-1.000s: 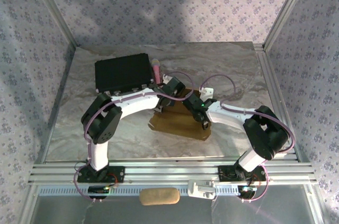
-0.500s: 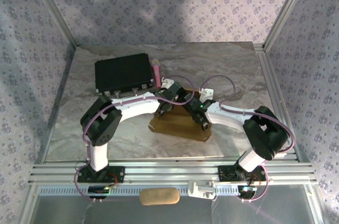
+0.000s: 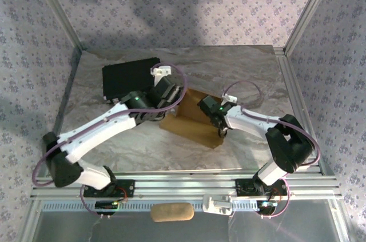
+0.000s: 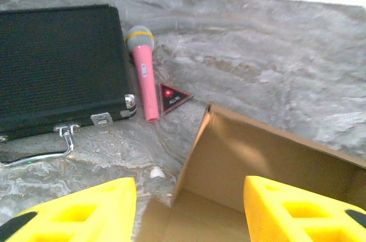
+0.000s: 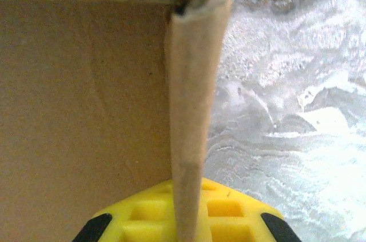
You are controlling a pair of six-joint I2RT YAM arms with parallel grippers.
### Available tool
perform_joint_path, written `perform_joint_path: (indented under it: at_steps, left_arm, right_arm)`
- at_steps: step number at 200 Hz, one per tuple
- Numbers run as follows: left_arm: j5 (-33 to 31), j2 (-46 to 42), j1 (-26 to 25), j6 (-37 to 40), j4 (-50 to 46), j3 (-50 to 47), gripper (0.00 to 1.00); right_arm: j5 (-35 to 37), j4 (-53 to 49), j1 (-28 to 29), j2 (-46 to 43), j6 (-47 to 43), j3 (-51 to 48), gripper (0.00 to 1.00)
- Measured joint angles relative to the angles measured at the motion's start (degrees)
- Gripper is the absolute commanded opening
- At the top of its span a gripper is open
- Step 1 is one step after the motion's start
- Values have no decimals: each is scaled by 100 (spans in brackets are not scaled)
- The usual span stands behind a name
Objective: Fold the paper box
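The tan-brown paper box (image 3: 189, 123) lies mid-table, partly folded, with walls standing. My left gripper (image 3: 167, 102) hovers at its left rear corner. In the left wrist view that gripper (image 4: 190, 199) is open, and the box's raised corner and floor (image 4: 257, 156) sit in the gap between the yellow fingers (image 4: 91, 210). My right gripper (image 3: 217, 123) is at the box's right side. In the right wrist view the right gripper (image 5: 189, 210) is shut on the upright doubled side wall (image 5: 191, 110), seen edge-on, with the box's inner face (image 5: 86, 110) to its left.
A black case (image 3: 122, 76) lies at the back left, beside the left wrist. A pink microphone (image 4: 144, 79) and a small red triangular sticker (image 4: 171, 96) lie between case and box. A tan pad (image 3: 171, 212) rests below the front rail. A grey marble pattern covers the table.
The left arm has swung its elbow far out to the lower left, and its gripper rose from the box's left side toward the black case. The right gripper stayed on the box's right wall.
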Motion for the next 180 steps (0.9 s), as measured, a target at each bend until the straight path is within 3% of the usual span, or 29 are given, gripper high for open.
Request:
perform_joint_path:
  at_steps: [31,66,131,180]
  left_arm:
    - [-280,-389,-590,-356,-367,-4,49]
    - [-494,-337,-894,-614,-632,-37,47]
    - [-688,-210,-1333,-979,-929,-199,46]
    - [-815,-282,-1545,-1281,-1095,-616,46]
  right_arm:
    - [-1034,-7,-605,-479,835,-9,0]
    - [-2142,116,-1145,-756,2253,-9,0]
    - [-3585,-470,-1209,-669,4983,98,0]
    - [-4172,-588,-1259,-297,5689,-127,0]
